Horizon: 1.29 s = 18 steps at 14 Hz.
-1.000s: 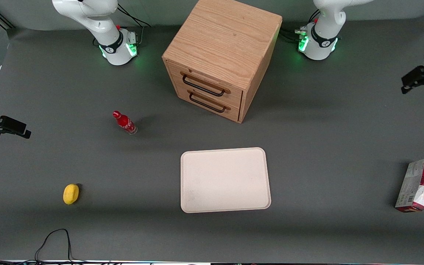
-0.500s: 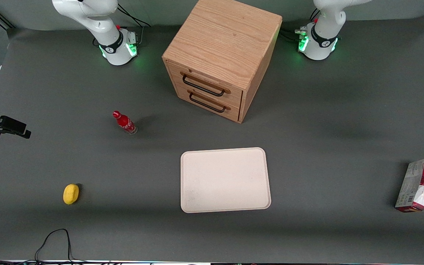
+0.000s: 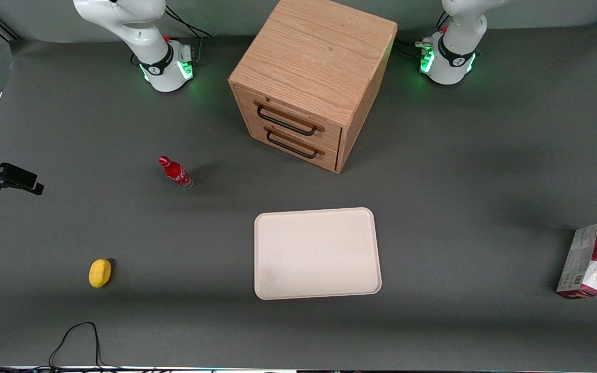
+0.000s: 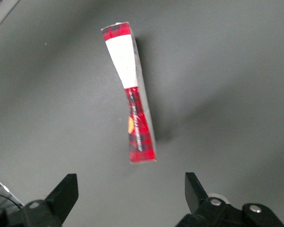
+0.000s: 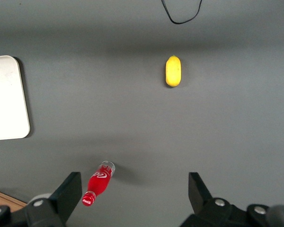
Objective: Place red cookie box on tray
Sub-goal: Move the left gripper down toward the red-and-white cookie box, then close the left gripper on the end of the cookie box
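The red cookie box [image 3: 586,261] stands on a long narrow edge on the grey table at the working arm's end. The left wrist view shows its red top edge with a white panel [image 4: 131,94]. My left gripper [image 4: 131,194] hovers above the table close to the box, open and empty, with both black fingertips [image 4: 66,193] apart from it. In the front view the gripper is almost wholly out of frame. The cream-white tray [image 3: 317,253] lies flat at mid-table, nearer the front camera than the cabinet, with nothing on it. It also shows in the right wrist view [image 5: 7,97].
A wooden two-drawer cabinet [image 3: 313,77] stands at mid-table, farther from the front camera than the tray. A small red bottle [image 3: 175,172] and a yellow lemon [image 3: 100,272] lie toward the parked arm's end. A black cable [image 3: 78,336] loops near the front edge.
My left gripper has left the front view at the working arm's end. Its shadow on the table has moved nearer the cookie box. The box and tray have not moved.
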Tool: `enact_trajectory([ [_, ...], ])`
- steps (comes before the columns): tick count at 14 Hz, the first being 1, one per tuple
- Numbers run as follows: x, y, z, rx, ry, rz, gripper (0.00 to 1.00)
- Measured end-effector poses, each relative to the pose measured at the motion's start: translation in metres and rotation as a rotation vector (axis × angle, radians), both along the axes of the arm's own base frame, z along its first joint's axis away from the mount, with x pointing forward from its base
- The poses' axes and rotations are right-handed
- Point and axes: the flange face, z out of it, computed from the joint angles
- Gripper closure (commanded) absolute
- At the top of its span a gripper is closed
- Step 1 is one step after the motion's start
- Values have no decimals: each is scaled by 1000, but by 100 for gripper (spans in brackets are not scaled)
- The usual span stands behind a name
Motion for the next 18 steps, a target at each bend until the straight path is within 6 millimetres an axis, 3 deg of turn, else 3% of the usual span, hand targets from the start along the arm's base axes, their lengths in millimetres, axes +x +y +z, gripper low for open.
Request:
enact_trajectory([
  [6, 35, 1, -98, -54, -68, 6, 2],
  [7, 37, 1, -114, -67, -70, 25, 12],
  [9, 39, 0, -139, -89, -55, 81, 55],
  [11, 40, -4, -151, -96, -45, 118, 100],
  [18, 49, -18, -149, -95, -55, 124, 100],
])
